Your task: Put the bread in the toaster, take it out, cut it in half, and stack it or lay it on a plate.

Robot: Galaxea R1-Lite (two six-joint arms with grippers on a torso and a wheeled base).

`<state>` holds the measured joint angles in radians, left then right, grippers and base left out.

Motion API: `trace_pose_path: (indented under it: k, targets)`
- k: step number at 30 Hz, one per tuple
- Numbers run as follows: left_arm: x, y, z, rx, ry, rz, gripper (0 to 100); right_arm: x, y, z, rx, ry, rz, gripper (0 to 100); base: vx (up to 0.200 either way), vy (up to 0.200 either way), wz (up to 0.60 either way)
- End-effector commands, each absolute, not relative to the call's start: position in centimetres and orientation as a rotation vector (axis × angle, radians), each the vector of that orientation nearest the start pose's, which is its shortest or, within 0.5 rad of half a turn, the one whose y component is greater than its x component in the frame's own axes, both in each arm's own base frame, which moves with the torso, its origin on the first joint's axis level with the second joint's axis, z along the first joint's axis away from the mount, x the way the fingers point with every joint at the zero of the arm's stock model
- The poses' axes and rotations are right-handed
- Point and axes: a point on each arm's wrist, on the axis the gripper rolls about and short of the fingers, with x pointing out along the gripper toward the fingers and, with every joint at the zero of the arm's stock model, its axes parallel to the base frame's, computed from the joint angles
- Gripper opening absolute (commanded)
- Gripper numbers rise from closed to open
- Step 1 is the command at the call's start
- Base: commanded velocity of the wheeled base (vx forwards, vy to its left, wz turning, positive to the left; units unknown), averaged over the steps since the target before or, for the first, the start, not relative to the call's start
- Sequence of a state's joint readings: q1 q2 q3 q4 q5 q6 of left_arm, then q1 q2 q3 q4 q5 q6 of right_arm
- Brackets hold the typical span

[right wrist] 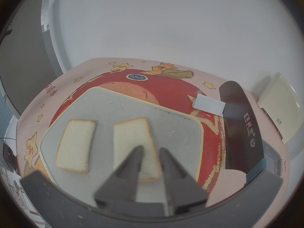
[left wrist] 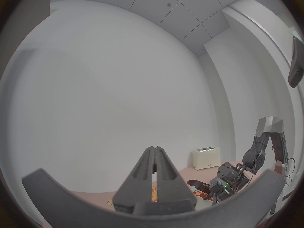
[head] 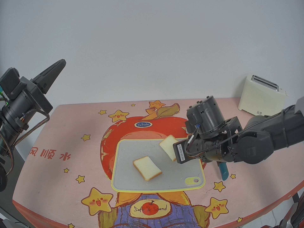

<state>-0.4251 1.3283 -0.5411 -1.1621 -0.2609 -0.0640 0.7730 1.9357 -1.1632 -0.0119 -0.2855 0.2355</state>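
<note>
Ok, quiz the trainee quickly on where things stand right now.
1. True or false: the bread on the cutting board is in two pieces.
2. Which one is shut, the left hand or the right hand?
3. The knife lies: A) on the board, B) on the table beside the board, C) in the right hand.
Key: 1 true; 2 left; 3 B.
</note>
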Motion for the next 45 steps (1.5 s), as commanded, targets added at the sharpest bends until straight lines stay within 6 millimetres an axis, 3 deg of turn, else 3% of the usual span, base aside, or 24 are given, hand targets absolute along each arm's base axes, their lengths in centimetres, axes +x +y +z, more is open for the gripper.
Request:
trace_pose_path:
  k: [1, 9, 21, 40, 45]
  targets:
    - [18.0, -8.8, 25.7, -0.092, -0.357, -0.69, 0, 25.5, 23.8, 16.1, -0.138, 0.668, 0.386, 0, 0.0, 0.0, 0.0]
    - [18.7, -9.0, 27.4, -0.104, -0.417, -0.667, 0, 24.0, 22.5, 18.5, -0.101, 0.617, 0.401, 0, 0.0, 0.0, 0.0]
    - [18.8, -9.0, 28.1, -0.12, -0.435, -0.643, 0, 21.1, 19.6, 21.2, -0.05, 0.56, 0.443, 0, 0.0, 0.0, 0.0]
    - [19.3, -9.3, 28.3, -0.117, -0.438, -0.67, 0, 16.7, 15.7, 20.9, 0.039, 0.595, 0.506, 0, 0.0, 0.0, 0.0]
    - [19.4, -9.4, 28.2, -0.117, -0.436, -0.669, 0, 16.1, 15.6, 21.0, 0.04, 0.593, 0.535, 0, 0.0, 0.0, 0.0]
